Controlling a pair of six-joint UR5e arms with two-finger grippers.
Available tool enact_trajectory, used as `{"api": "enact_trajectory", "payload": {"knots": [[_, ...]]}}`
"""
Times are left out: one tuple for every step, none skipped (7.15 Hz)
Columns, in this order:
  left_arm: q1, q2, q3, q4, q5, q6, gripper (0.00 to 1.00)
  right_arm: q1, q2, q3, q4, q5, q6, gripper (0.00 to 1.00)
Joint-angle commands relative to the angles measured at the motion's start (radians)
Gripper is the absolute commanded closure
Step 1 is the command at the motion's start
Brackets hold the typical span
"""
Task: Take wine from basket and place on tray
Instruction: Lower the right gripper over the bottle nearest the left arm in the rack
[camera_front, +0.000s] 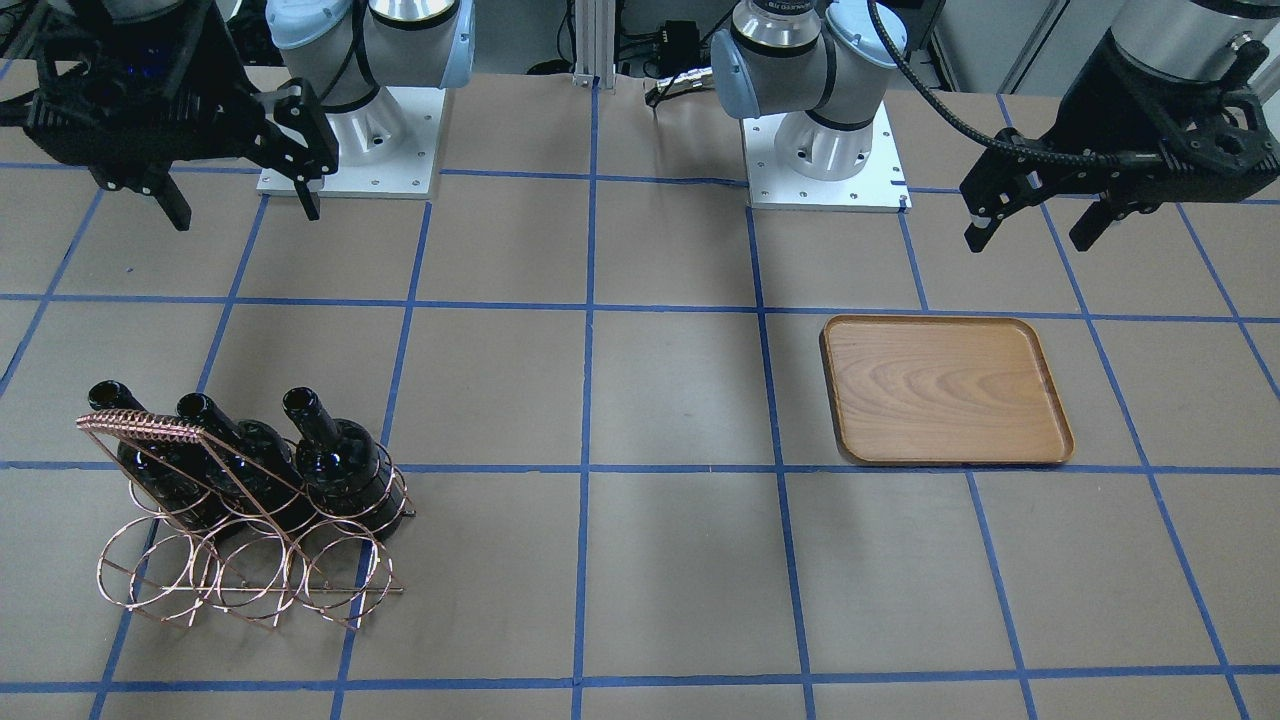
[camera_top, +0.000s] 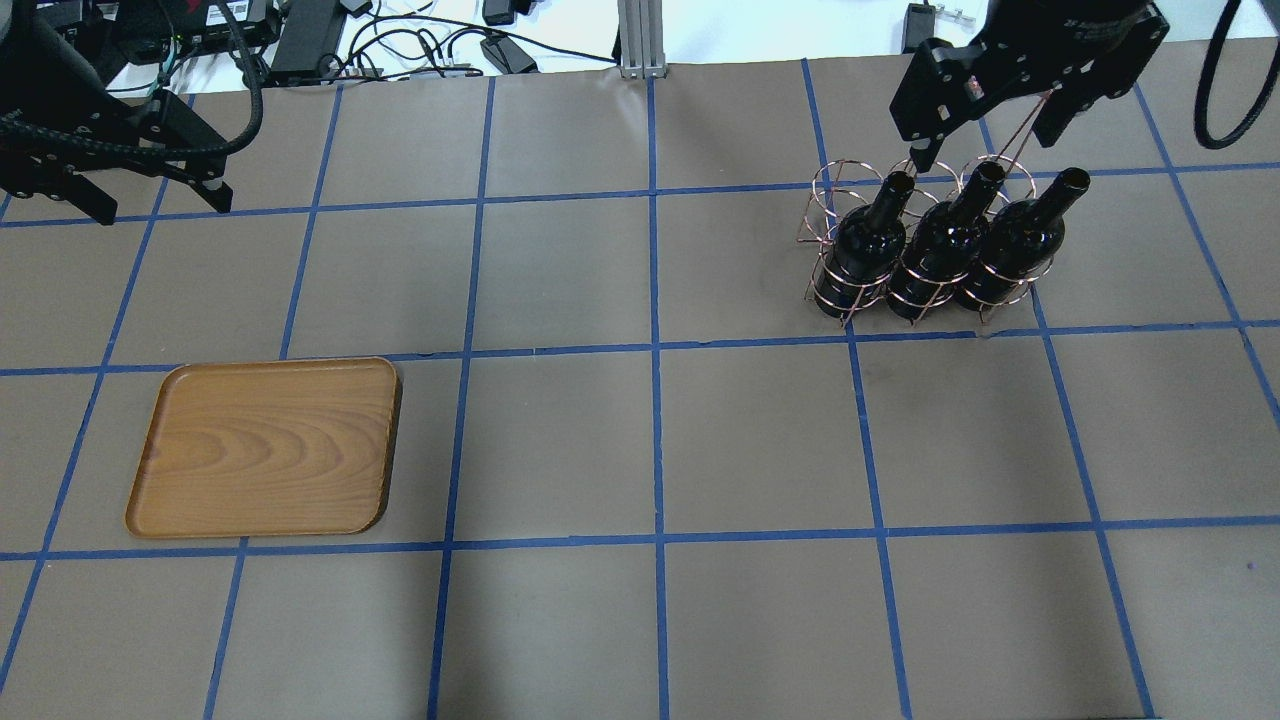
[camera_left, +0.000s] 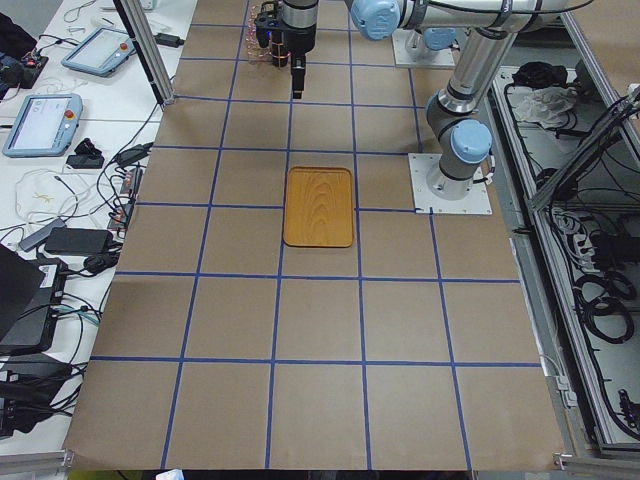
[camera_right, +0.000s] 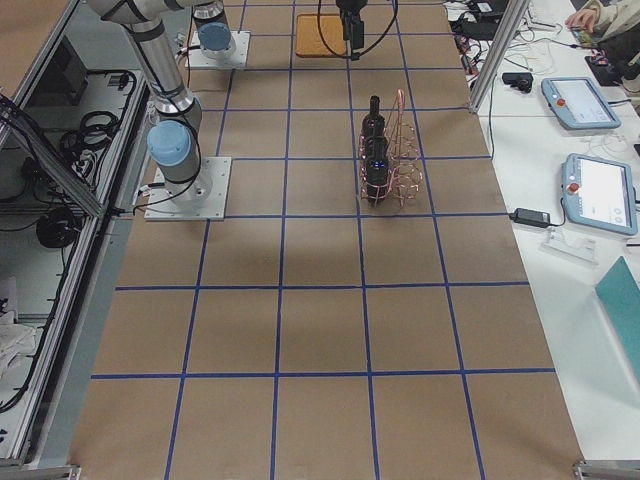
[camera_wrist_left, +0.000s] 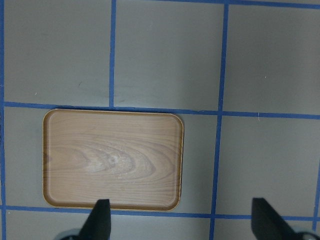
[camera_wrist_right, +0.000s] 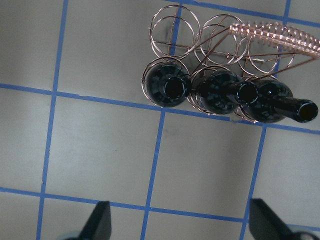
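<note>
Three wine bottles in one basket, one tray — two pairs of jaws, both wide open, empty.

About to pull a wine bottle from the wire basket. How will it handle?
Probably slick: the wine bottle is glossy, unlabelled glass, so grip under the lip. Glass also suggests heavy and breakable. The thin wire rings of the basket hug it, so a tilted pull may drag that along.
</note>
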Motion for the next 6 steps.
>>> {"api": "enact_trajectory", "payload": {"knots": [[0.000,0.002,0.000,-0.002,0.002,-0.001,0.00,-0.129,0.013,0.113,-0.096,0.013,-0.089,0.02],[0.000,0.002,0.000,-0.002,0.002,-0.001,0.00,-0.137,0.030,0.149,-0.166,0.012,-0.096,0.02],[0.001,0.002,0.000,-0.002,0.002,0.001,0.00,-0.137,0.062,0.155,-0.180,0.013,-0.093,0.04],[0.001,0.002,0.000,-0.002,0.002,0.001,0.00,-0.134,0.085,0.155,-0.205,0.022,-0.082,0.11],[0.001,0.002,0.000,-0.003,0.002,0.001,0.00,-0.123,0.100,0.155,-0.244,0.021,-0.086,0.13],[0.001,0.002,0.000,-0.003,0.002,0.001,0.00,-0.125,0.126,0.146,-0.257,0.020,-0.090,0.13]]}}
